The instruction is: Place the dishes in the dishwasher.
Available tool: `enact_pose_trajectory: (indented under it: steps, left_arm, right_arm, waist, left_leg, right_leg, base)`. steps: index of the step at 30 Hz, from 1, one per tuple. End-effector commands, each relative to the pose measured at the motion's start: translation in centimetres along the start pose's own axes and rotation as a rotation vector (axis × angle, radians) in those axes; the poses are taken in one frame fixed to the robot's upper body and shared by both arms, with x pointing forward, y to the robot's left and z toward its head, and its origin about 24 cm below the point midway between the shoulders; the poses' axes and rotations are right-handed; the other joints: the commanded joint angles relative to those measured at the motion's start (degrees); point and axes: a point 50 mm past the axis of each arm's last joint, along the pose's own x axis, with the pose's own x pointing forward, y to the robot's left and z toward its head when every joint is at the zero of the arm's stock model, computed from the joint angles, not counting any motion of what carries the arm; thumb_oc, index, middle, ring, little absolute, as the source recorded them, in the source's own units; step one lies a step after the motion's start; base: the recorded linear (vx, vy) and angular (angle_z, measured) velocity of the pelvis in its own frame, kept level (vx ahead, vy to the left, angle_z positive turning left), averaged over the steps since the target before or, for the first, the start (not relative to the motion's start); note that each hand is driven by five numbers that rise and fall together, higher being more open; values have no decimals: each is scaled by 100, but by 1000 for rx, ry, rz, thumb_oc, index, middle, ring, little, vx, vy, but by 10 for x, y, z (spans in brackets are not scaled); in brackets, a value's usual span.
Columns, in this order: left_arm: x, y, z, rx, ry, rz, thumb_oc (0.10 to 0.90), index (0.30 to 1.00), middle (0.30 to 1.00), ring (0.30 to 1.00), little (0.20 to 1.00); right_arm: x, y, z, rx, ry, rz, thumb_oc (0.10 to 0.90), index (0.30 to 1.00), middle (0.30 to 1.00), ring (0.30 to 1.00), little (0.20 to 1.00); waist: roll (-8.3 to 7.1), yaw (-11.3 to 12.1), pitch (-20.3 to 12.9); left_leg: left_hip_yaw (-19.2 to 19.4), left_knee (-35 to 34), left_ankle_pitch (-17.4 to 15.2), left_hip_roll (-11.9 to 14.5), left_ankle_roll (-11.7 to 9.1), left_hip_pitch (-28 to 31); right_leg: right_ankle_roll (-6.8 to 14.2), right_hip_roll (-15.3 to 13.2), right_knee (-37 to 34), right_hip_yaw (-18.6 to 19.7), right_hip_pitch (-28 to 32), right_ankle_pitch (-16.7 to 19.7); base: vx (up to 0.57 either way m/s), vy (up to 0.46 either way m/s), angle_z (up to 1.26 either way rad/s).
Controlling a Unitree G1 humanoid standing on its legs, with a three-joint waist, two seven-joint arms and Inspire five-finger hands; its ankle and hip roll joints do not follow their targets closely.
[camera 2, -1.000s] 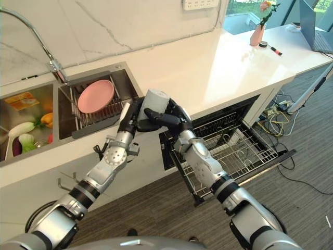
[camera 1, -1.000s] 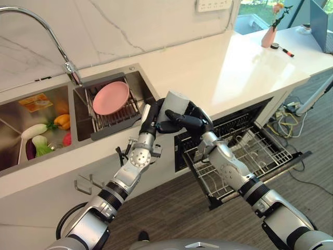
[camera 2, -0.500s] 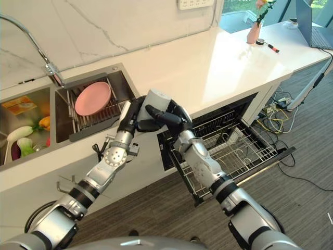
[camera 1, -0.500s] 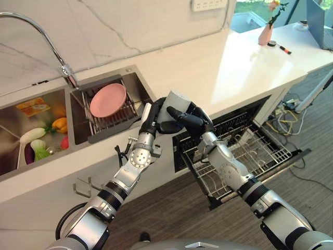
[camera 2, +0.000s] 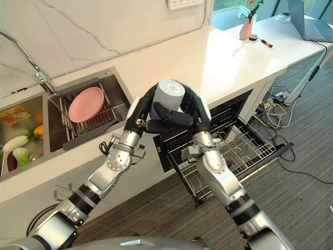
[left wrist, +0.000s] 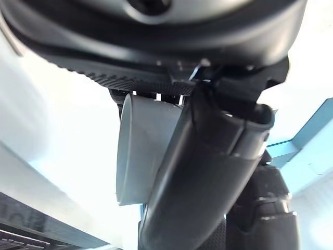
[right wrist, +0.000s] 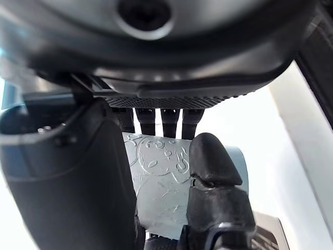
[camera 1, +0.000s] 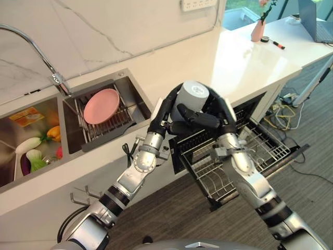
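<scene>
We see the grey cup clasped between our left hand and right hand, fingers of both curled round it, with the dishwasher's open rack below the right hand.

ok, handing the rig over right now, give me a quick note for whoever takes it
Left hand: curled round the grey cup, held above the counter edge.
Right hand: also curled round the cup.
Pink plate: on the rack in the sink.
Dishwasher rack: pulled out below, no dishes visible in it.
Done: cup lifted.
Left: set the cup in the rack, then the plate.
</scene>
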Motion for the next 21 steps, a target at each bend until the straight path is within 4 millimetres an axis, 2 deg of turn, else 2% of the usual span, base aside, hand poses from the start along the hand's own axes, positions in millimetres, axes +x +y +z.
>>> enact_pose_trajectory:
  steps: [1,3,4,5,6,7,10,16,18,19,21]
  left_arm:
    - [11,1,11,17,-74,-7,800,900,900,900,900]
    - [2,20,11,25,-64,52,800,900,900,900,900]
    - [2,20,11,25,-63,52,800,900,900,900,900]
    - [-5,36,7,14,-36,103,800,900,900,900,900]
    - [-11,44,6,3,-23,123,800,900,900,900,900]
    - [-12,44,6,3,-22,123,800,900,900,900,900]
    - [-29,66,4,-38,1,195,800,900,900,900,900]
    - [-42,73,6,-95,11,208,800,900,900,900,900]
    - [-48,64,4,-219,39,144,800,900,900,900,900]
    - [-48,64,4,-221,40,142,800,900,900,900,900]
    - [-53,51,-4,-357,111,52,800,900,900,900,900]
  right_arm:
    - [21,8,108,-1,-624,-64,400,300,300,300,300]
    - [9,-8,107,-67,-627,-141,400,300,300,300,300]
    - [9,-8,107,-67,-626,-141,400,300,300,300,300]
    - [-5,-25,111,-132,-646,-225,400,300,300,300,300]
    - [-11,-32,111,-139,-648,-261,400,300,300,300,300]
    - [-12,-32,111,-139,-647,-261,400,300,300,300,300]
    - [-27,-54,107,-192,-622,-386,400,300,300,300,300]
    - [-35,-70,102,-261,-599,-511,400,300,300,300,300]
    - [-36,-76,96,-297,-559,-552,400,300,300,300,300]
    - [-36,-76,96,-297,-558,-552,400,300,300,300,300]
    - [-35,-79,86,-285,-489,-545,400,300,300,300,300]
  waist:
    - [-147,-117,-98]
    - [-152,-160,-116]
    - [-153,-158,-121]
    - [-138,-223,-118]
    - [-138,-240,-132]
    - [-139,-239,-135]
    - [-157,-284,-151]
    - [-148,-277,-161]
    - [-139,-268,-142]
    - [-140,-265,-144]
    - [-127,-266,-122]
  left_leg:
    - [93,15,-941,257,-249,396]
    - [140,15,-952,273,-252,426]
    - [142,15,-953,273,-252,426]
    - [175,15,-962,290,-257,456]
    - [193,15,-972,299,-258,467]
    - [193,15,-973,299,-258,467]
    - [235,15,-998,302,-256,479]
    - [263,15,-1047,284,-227,545]
    - [252,15,-1049,272,-204,558]
    - [253,15,-1050,272,-204,560]
    - [248,15,-1048,262,-191,558]
  right_leg:
    - [596,-262,15,359,-146,140]
    - [610,-254,15,385,-157,123]
    - [610,-253,15,387,-159,123]
    - [623,-242,15,394,-170,91]
    - [624,-236,15,400,-175,84]
    - [624,-236,15,401,-176,84]
    - [636,-240,15,436,-194,83]
    - [634,-239,15,475,-169,73]
    - [636,-245,15,493,-152,79]
    - [636,-245,15,494,-151,79]
    - [640,-256,15,502,-158,89]
  base:
    - [15,17,-11]
    - [16,15,-9]
    - [28,15,-7]
    - [31,13,-11]
    - [31,13,-10]
    - [16,6,-3]
    - [2,7,-9]
    - [3,6,-4]
    - [0,0,0]
    - [0,0,0]
    - [-5,4,2]
